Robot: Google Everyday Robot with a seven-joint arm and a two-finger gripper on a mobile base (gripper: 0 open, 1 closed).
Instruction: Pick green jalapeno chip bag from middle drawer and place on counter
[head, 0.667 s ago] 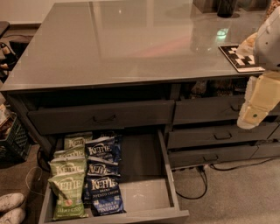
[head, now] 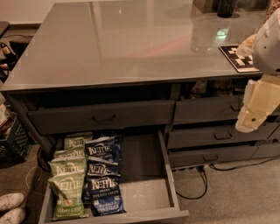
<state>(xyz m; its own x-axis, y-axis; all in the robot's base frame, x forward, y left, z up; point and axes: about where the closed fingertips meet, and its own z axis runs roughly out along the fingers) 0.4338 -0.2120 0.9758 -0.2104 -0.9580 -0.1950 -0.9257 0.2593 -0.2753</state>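
Note:
The middle drawer (head: pixel 146 194) stands pulled open at the lower left, its pale floor bare on the right half. Several light green jalapeno chip bags lie in its left column, overlapping; the front one (head: pixel 68 195) shows its white logo. Dark blue Kettle bags (head: pixel 103 195) lie in a column right beside them. The glossy grey counter (head: pixel 131 39) fills the upper view. My gripper (head: pixel 252 117), pale cream, hangs at the far right in front of the right-hand drawers, below counter height, far from the bags and holding nothing that I can see.
A black-and-white patterned board (head: pixel 239 57) lies on the counter's right edge. Dark objects (head: pixel 225 6) stand at the counter's far side. Closed drawers (head: pixel 100 117) sit above and to the right. Cables (head: pixel 199 183) trail on the floor; shoes (head: pixel 11 208) and a crate (head: pixel 13 140) sit at the left.

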